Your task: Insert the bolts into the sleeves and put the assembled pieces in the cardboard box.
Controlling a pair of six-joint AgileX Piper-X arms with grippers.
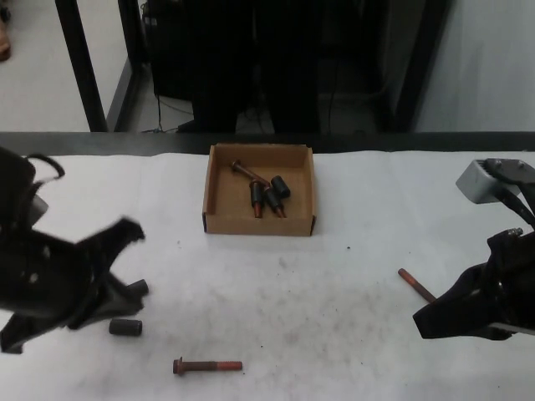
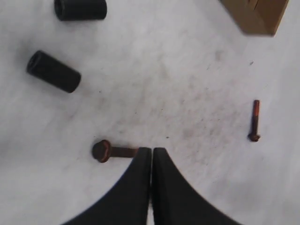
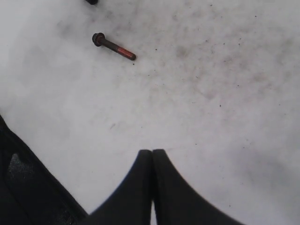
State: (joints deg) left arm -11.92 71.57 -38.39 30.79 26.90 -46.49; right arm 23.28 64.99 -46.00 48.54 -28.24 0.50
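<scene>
Two bare bolts lie on the white bench: one near the front (image 1: pixel 207 365), one to the right (image 1: pixel 415 285). Two black sleeves (image 1: pixel 125 327) (image 1: pixel 138 287) rest at the left by the left arm (image 1: pixel 58 280). My left gripper (image 2: pixel 151 150) is shut and empty, hovering to the left of the front bolt (image 2: pixel 112 151), whose shank end is hidden behind the fingers. The sleeves (image 2: pixel 53 71) (image 2: pixel 80 8) lie beyond it. My right gripper (image 3: pixel 152 151) is shut with nothing in it, above bare bench, with the front bolt (image 3: pixel 113 46) well away.
The cardboard box (image 1: pixel 216 188) stands at mid-bench and holds several bolts fitted in sleeves (image 1: pixel 269 194). Its corner (image 2: pixel 255 14) shows in the left wrist view, as does the right-hand bolt (image 2: pixel 254 121). The right arm (image 1: pixel 481 296) hangs over the right edge.
</scene>
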